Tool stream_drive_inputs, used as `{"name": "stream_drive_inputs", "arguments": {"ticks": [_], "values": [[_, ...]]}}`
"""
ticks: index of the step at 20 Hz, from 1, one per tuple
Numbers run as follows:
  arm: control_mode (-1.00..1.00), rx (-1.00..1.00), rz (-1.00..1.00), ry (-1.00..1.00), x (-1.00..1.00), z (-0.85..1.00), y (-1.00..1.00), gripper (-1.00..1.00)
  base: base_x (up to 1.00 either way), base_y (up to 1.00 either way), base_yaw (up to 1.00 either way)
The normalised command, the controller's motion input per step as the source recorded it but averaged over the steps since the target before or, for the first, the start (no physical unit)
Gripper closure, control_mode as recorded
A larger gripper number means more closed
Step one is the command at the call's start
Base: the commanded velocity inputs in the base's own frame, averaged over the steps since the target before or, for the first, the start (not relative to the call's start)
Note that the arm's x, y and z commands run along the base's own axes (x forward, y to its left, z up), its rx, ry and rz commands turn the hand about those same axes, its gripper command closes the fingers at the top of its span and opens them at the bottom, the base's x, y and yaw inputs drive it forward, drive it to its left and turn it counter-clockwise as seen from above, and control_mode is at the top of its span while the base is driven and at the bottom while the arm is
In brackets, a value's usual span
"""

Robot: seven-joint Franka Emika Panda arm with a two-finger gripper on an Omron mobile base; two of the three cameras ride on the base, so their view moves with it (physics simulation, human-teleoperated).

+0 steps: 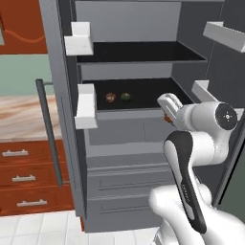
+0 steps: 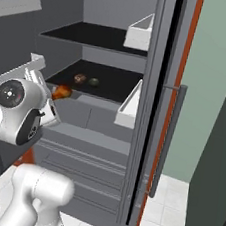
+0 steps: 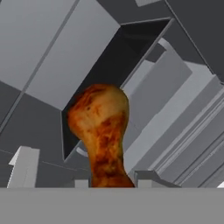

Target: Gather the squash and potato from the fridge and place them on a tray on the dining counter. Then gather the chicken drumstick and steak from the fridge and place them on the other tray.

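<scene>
Hand view puts the chicken drumstick right in front of the camera, its narrow bone end down between the two grey fingertips and its fat browned end up and away from the hand, so the long axis runs along the gripper, whose jaws are closed on the narrow end. Behind it lie tilted grey panels of the fridge interior. Left base view offers what the hand camera lacks: the open fridge with its black shelves, and on the lower shelf the potato and the squash just beside each other, well back from the arm; here the drumstick is barely an orange speck at the wrist. Right base view shows the same pair from the other side, potato and squash, and the drumstick clear as an orange lump held just in front of the lower shelf edge, apart from both vegetables.
</scene>
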Motion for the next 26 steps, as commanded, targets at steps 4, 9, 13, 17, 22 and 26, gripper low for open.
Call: {"name": "stream_drive_inputs", "arguments": {"ticks": [4,9,13,17,22,26], "values": [[1.0,0.0,0.0,0.0,0.0,0.0,0.0,1.0,-0.55,0.0,0.0],[1.0,0.0,0.0,0.0,0.0,0.0,0.0,1.0,-0.66,0.0,0.02],[1.0,0.0,0.0,0.0,0.0,0.0,0.0,1.0,-0.54,0.0,0.17],[1.0,0.0,0.0,0.0,0.0,0.0,0.0,1.0,-0.34,0.0,0.26],[1.0,0.0,0.0,0.0,0.0,0.0,0.0,1.0,-0.09,0.07,0.31],[1.0,0.0,0.0,0.0,0.0,0.0,0.0,1.0,-0.04,0.09,0.38]]}}
